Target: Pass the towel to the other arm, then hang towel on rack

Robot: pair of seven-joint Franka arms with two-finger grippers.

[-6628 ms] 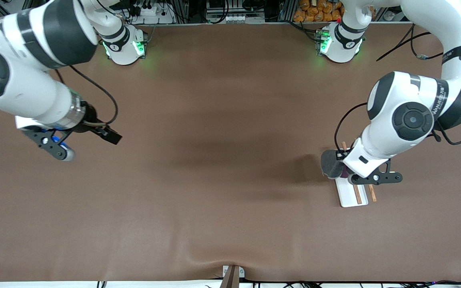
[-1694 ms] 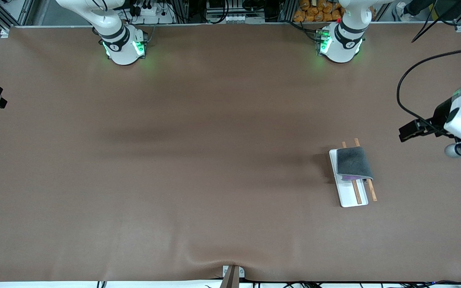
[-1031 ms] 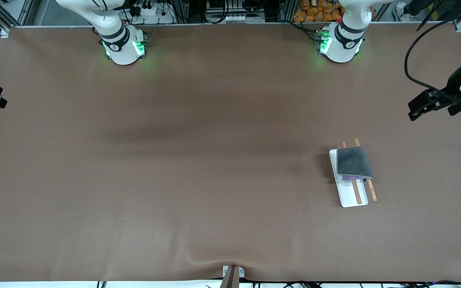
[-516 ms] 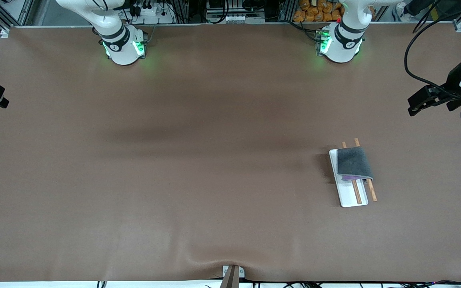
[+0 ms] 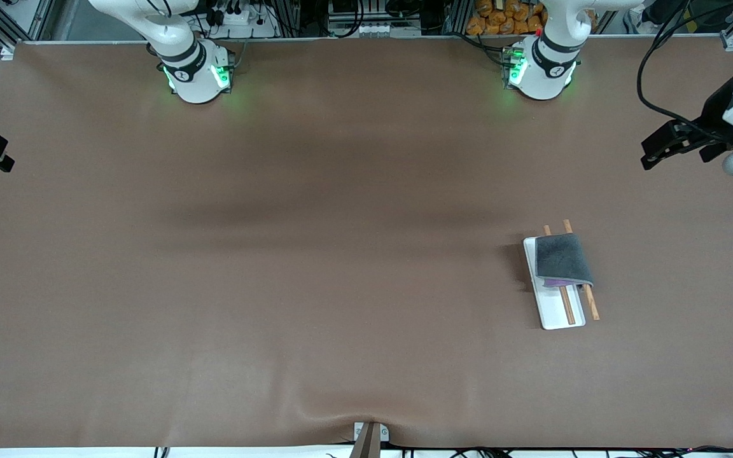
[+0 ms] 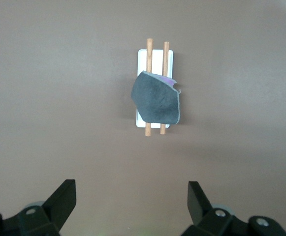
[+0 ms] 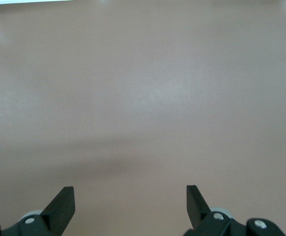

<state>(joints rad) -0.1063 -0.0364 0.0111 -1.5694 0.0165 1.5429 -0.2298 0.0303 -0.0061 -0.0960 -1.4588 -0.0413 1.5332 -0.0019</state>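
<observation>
dark-grey towel point(image 5: 562, 259) (purple underside), brown rods point(image 5: 567, 304)

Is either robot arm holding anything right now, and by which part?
Nothing. The left gripper and right gripper are both open and empty. The towel is draped over the rack.

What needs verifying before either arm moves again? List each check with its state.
1. Dark-grey cloth towel draped over both brown wooden rods of the rack: ok.
2. Rack's flat white base tray flat on the brown table: ok.
3. Left pincer open, empty, away from the towel: ok.
4. Right pincer open, empty, over bare table: ok.
5. Towel's hold on the rods secure: cannot tell.
</observation>
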